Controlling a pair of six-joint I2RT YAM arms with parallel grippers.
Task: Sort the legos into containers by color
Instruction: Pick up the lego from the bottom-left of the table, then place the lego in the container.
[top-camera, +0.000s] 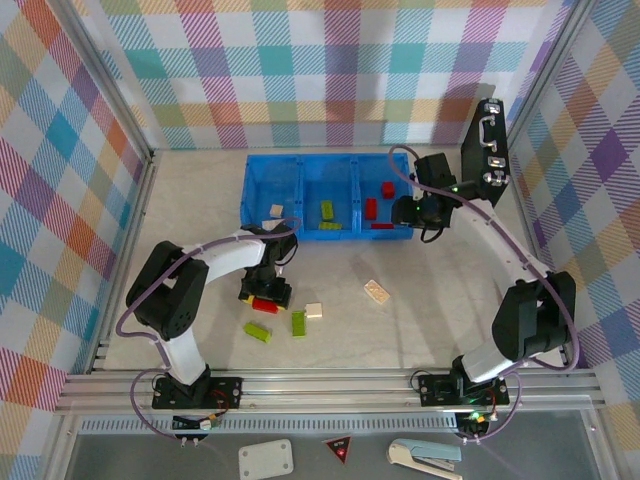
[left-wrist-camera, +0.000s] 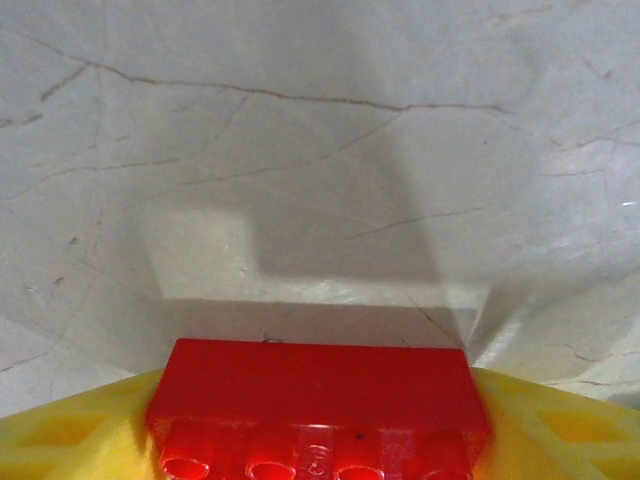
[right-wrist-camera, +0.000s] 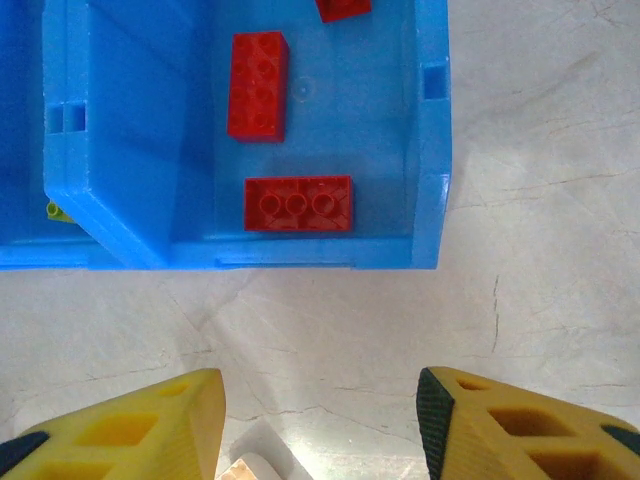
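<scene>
- While your left gripper (top-camera: 266, 293) is down at the table, its jaws stand partly closed. They press on the two ends of a red brick (left-wrist-camera: 318, 400) that fills the gap between them. I cannot tell whether it has left the surface.
- On the near side of those jaws lie two green bricks (top-camera: 258, 331), with a cream brick (top-camera: 314, 310) just beside them, all unsorted.
- Your right gripper (right-wrist-camera: 320, 400) hangs with its jaws moderately apart and nothing between them.
- Directly ahead of those jaws is the right compartment of the blue bin (right-wrist-camera: 300, 258), where other red bricks (right-wrist-camera: 257, 85) lie.
- Judging by colour, the held brick belongs there; the right arm waiting so close could crowd your drop.
</scene>
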